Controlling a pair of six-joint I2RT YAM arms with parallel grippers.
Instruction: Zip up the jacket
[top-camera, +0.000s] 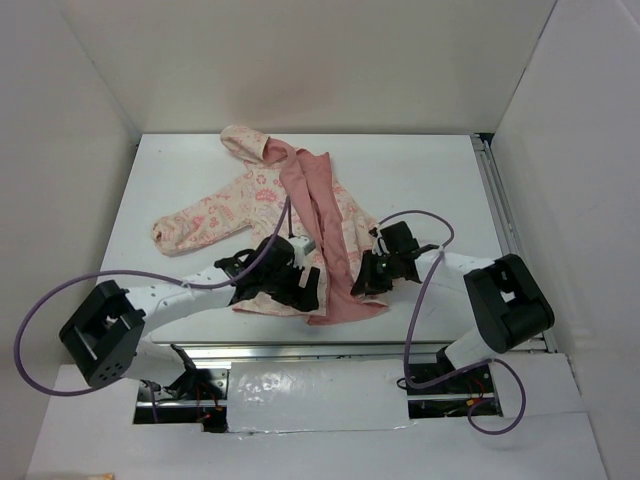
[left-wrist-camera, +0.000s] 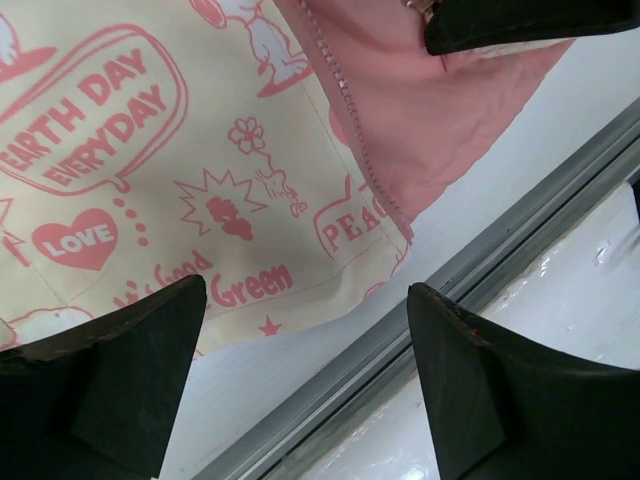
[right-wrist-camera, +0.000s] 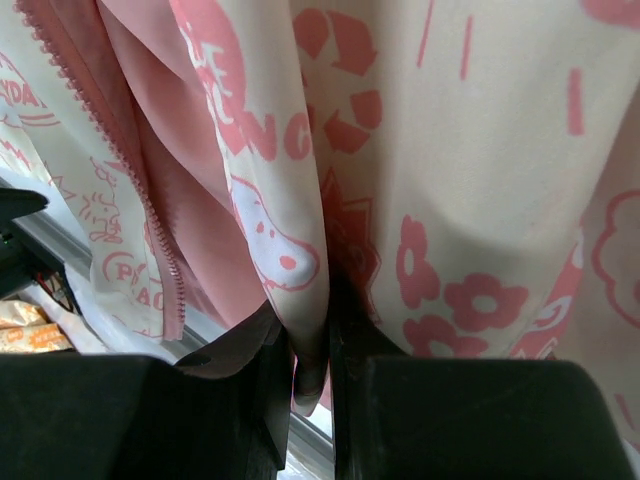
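Observation:
The jacket (top-camera: 262, 195), cream with pink print, lies on the table with its hood at the back; its right front panel is folded over, showing salmon-pink lining (top-camera: 322, 215). My right gripper (top-camera: 366, 280) is shut on a fold of the jacket's right front edge (right-wrist-camera: 305, 330) near the hem. My left gripper (top-camera: 300, 288) is open and empty above the left panel's hem (left-wrist-camera: 240, 290), with the pink zipper teeth (left-wrist-camera: 345, 110) ahead of it. The zipper also shows in the right wrist view (right-wrist-camera: 150, 215), hanging unjoined.
A grey metal rail (left-wrist-camera: 420, 300) runs along the table's near edge just below the hem. White walls enclose the table (top-camera: 430, 170) on three sides. Purple cables (top-camera: 425, 290) loop off both arms.

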